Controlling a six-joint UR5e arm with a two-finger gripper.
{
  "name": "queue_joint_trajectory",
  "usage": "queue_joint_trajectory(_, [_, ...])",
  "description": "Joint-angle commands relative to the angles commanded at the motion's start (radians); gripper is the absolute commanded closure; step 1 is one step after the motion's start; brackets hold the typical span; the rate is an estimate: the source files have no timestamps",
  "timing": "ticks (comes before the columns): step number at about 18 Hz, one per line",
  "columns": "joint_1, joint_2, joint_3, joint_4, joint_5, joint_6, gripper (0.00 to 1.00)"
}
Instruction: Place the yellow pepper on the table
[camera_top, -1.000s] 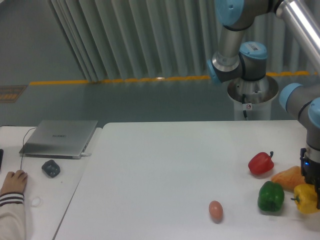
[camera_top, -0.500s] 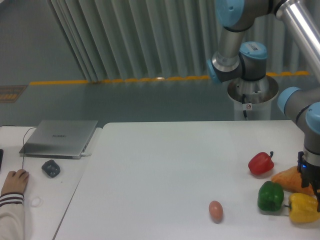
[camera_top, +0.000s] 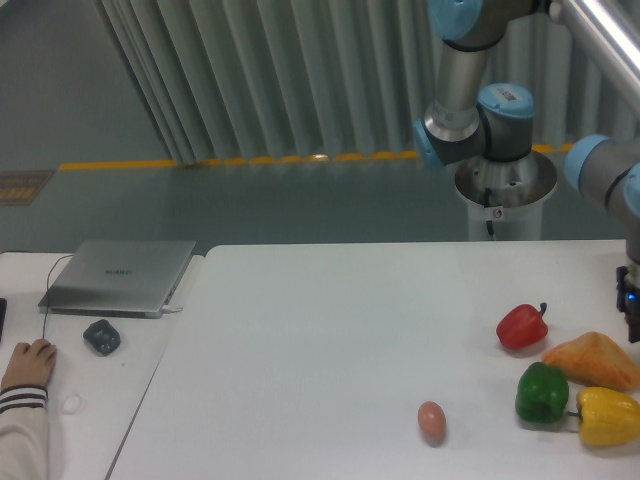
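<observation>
From where I stood, only a dark sliver of the gripper (camera_top: 633, 310) showed at the right edge of the view, so I could not tell whether its jaws were open or closed. It hung above the produce, apart from it, with nothing visibly in its hold.

Below it the yellow pepper (camera_top: 608, 416) lay on its side on the table (camera_top: 320, 350), near the front right corner, its stem pointing left toward the green pepper (camera_top: 542, 392), which sat just beside it. An orange-tan lumpy wedge (camera_top: 594, 360) rested just behind the yellow pepper, and the red pepper (camera_top: 522, 326) stood a little further back and to the left. A brownish egg (camera_top: 431, 420) lay alone, left of the green pepper.

Off to the left, on a smaller white desk (camera_top: 60, 350), a closed silver laptop (camera_top: 120, 276) sat with a dark mouse (camera_top: 102, 336) near it, and a person's hand (camera_top: 27, 364) in a striped cuff rested at the edge.
</observation>
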Motion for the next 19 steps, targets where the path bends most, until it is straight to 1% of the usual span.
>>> queue_joint_trajectory(1, [0.003, -0.003, 0.021, -0.026, 0.0, 0.017, 0.0])
queue_joint_trajectory(2, [0.014, -0.011, 0.044, -0.066, 0.0, 0.037, 0.0])
queue_joint_trajectory(3, [0.026, -0.017, 0.061, -0.093, -0.002, 0.08, 0.0])
queue_joint_trajectory(4, [0.034, -0.023, 0.069, -0.106, -0.005, 0.136, 0.0])
queue_joint_trajectory(6, [0.04, -0.028, 0.062, -0.108, -0.011, 0.167, 0.0])
queue_joint_trajectory(11, [0.041, -0.044, 0.048, -0.103, -0.046, 0.163, 0.0])
queue_joint_trajectory(13, [0.041, -0.046, 0.035, -0.098, -0.055, 0.163, 0.0])
queue_joint_trajectory(19, [0.041, -0.043, 0.034, -0.097, -0.066, 0.163, 0.0])
